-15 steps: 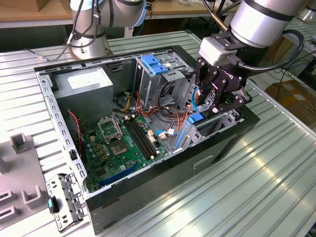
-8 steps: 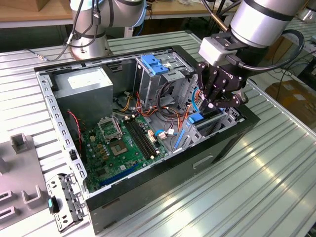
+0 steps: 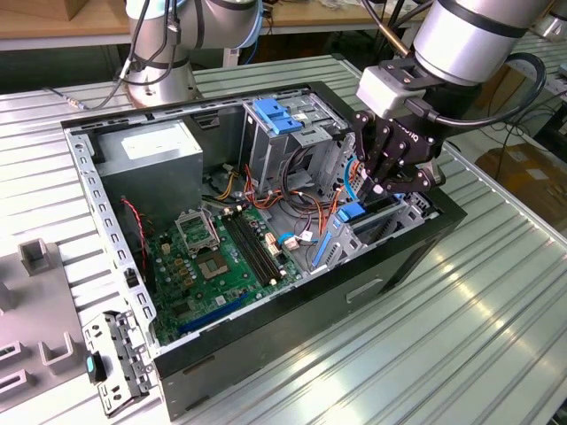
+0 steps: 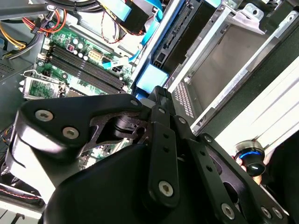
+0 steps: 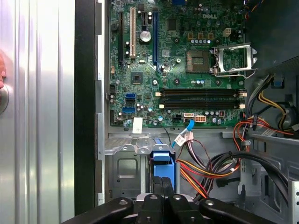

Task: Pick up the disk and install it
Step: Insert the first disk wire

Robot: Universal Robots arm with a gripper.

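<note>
Seating the disk (image 5: 163, 164) edge-on in the drive bay (image 5: 122, 169), gripper (image 5: 161, 190) shut, fingertips at its blue frame. Best kept square to the bay, clear of the cables (image 5: 205, 169).

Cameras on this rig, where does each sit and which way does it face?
Exterior view: off the arm, looking down on the open computer case; the arm and hand show.
Second wrist view: on the wrist, looking along the hand at the drive cage; its black linkage shows.
First wrist view: on the wrist, looking down at the motherboard; the hand's links show.
Shared: both wrist views show motherboard and blue-framed disk.
</note>
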